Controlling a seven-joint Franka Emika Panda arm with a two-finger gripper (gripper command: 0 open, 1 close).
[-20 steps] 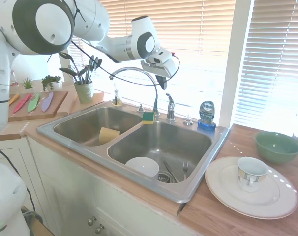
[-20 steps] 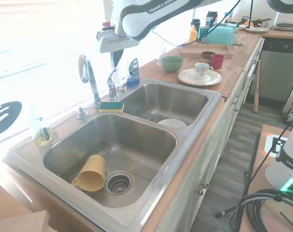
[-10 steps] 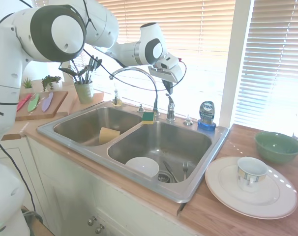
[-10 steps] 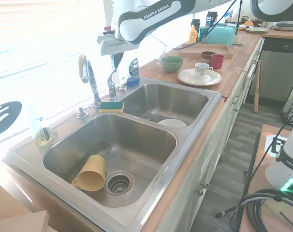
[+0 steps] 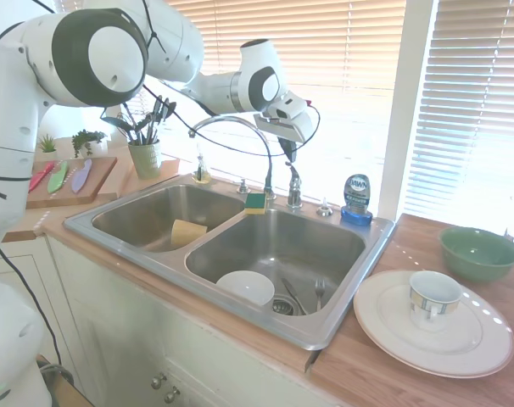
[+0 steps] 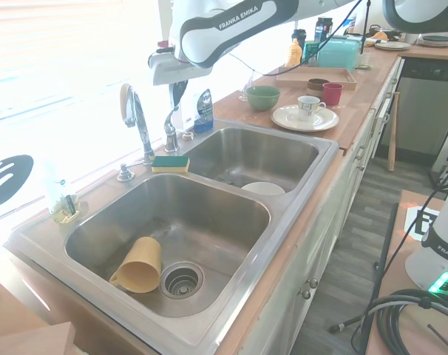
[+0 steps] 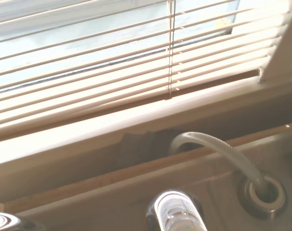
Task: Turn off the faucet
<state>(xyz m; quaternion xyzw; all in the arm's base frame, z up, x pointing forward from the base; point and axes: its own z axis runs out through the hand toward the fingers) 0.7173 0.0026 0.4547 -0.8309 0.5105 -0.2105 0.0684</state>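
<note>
The faucet has a tall chrome gooseneck spout [image 5: 231,124] [image 6: 136,118] arching over the divider of the double sink. Its short chrome lever handle [image 5: 293,183] [image 6: 170,126] stands just beside the spout, toward the soap bottle. My gripper [image 5: 288,153] [image 6: 176,95] hangs directly above the handle, pointing down, a small gap over its tip. Its fingers show as one narrow dark tip, shut and holding nothing. The top of the handle [image 7: 176,214] shows close up in the wrist view. I cannot make out any water stream.
A blue dish-soap bottle [image 5: 356,198] stands close beside the handle, and a green-yellow sponge [image 5: 255,203] lies by the spout base. The sink [image 5: 342,297] holds a white bowl, cutlery and a yellow cup. A window sill and blinds [image 7: 136,82] lie right behind the gripper.
Over the last second my gripper swung across and down to a spot over the lever handle. In the last half second it has barely moved.
</note>
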